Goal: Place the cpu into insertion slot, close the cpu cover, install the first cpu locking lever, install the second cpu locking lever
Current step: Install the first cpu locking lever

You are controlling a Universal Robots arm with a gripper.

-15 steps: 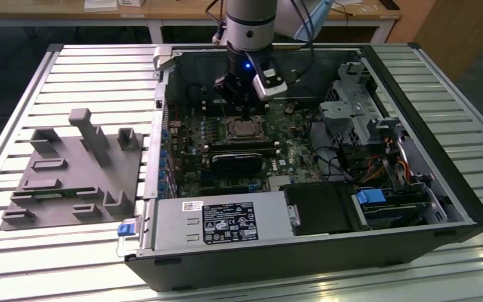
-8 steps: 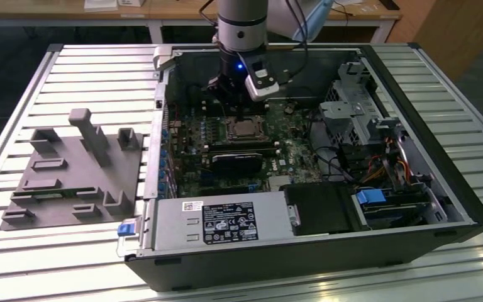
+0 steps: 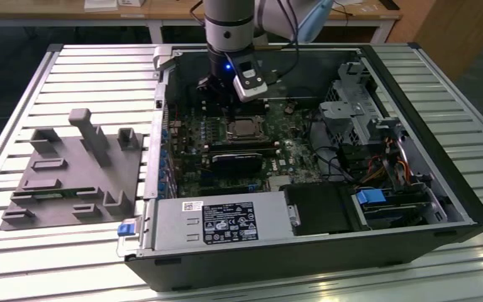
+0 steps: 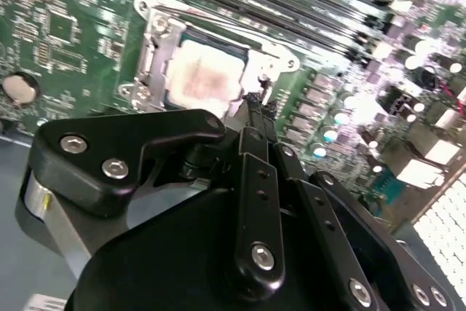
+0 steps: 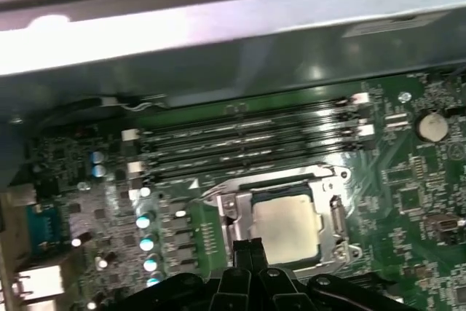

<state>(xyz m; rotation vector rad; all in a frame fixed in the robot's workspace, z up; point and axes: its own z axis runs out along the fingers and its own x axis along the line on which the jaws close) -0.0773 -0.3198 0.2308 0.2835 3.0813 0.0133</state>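
Exterior view: a ribbed aluminium table (image 3: pixel 40 82) carries an open black steel computer case (image 3: pixel 309 264), lying on its side, with a grey moulded fixture (image 3: pixel 65 176) of blocks and posts on the slats at the exterior view's left. A boxy silver power supply (image 3: pixel 224 223) fills the case's near edge, and the green motherboard (image 3: pixel 216 170) lies flat behind it. The silver-and-grey arm (image 3: pixel 229 25) comes straight down over the board. In the second wrist view its matte black gripper (image 4: pixel 256 101), all bolted links and rounded plates, ends in two slim fingers pressed together with nothing between them, their tips just beside one edge of the socket; contact cannot be told. Long dark memory slots (image 5: pixel 247 140) run in parallel beside the insertion slot (image 5: pixel 227 209), a square socket with a bright metal rim. The cpu cover (image 5: pixel 273 178), a thin shiny frame, lies flat around the cpu (image 5: pixel 285 227), whose smooth, dull silver-tan square top shows through the window as it sits in the socket. A round, shiny coin cell (image 5: pixel 432 127) sits well apart on the board.
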